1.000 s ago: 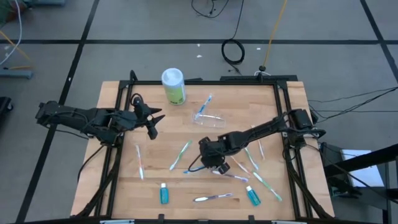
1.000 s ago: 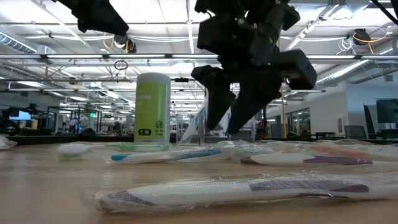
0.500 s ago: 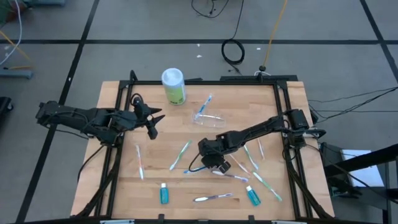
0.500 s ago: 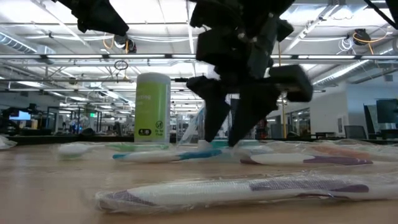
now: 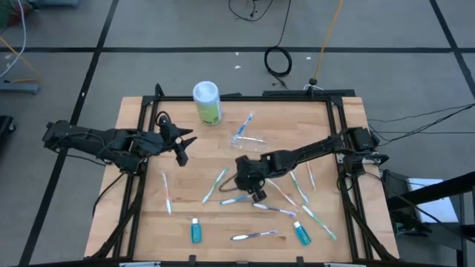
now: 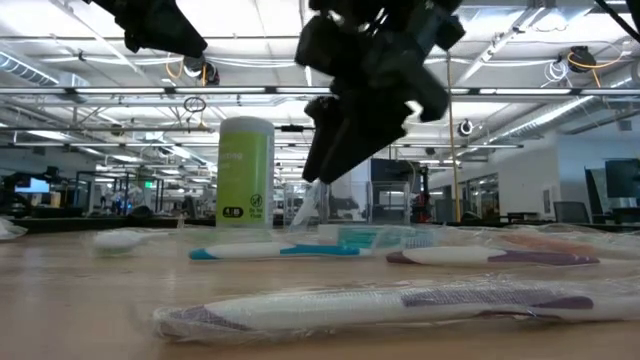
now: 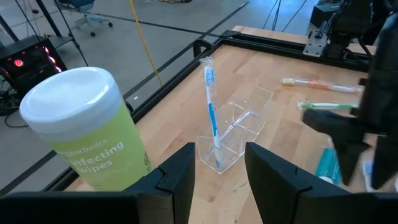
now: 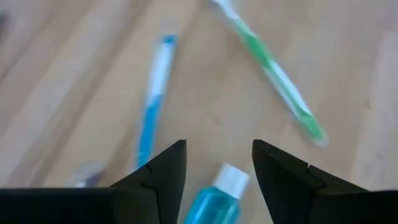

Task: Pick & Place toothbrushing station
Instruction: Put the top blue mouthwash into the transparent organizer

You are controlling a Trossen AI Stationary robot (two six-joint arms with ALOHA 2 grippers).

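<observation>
At the left edge of the wooden table (image 5: 141,222) we see the left gripper (image 5: 180,145) held above the boards, its fingers spread with nothing between them, aimed toward the clear plastic cup with its blue toothbrush. Just below it lies a toothbrush (image 5: 166,192) by the left rail, and a small blue tube (image 5: 195,231) rests near the front edge. Toward the middle, the clear plastic cup (image 5: 249,142) stands upright with a blue toothbrush (image 5: 246,124) poking out of it. The right gripper (image 5: 253,190) hangs low over the table's centre, fingers parted and empty, with a green toothbrush (image 5: 216,185) just beside it and a blue toothbrush (image 5: 236,199) beneath. Farther right we find a purple toothbrush (image 5: 276,209), another blue tube (image 5: 301,233), and more brushes scattered near the right rail.
</observation>
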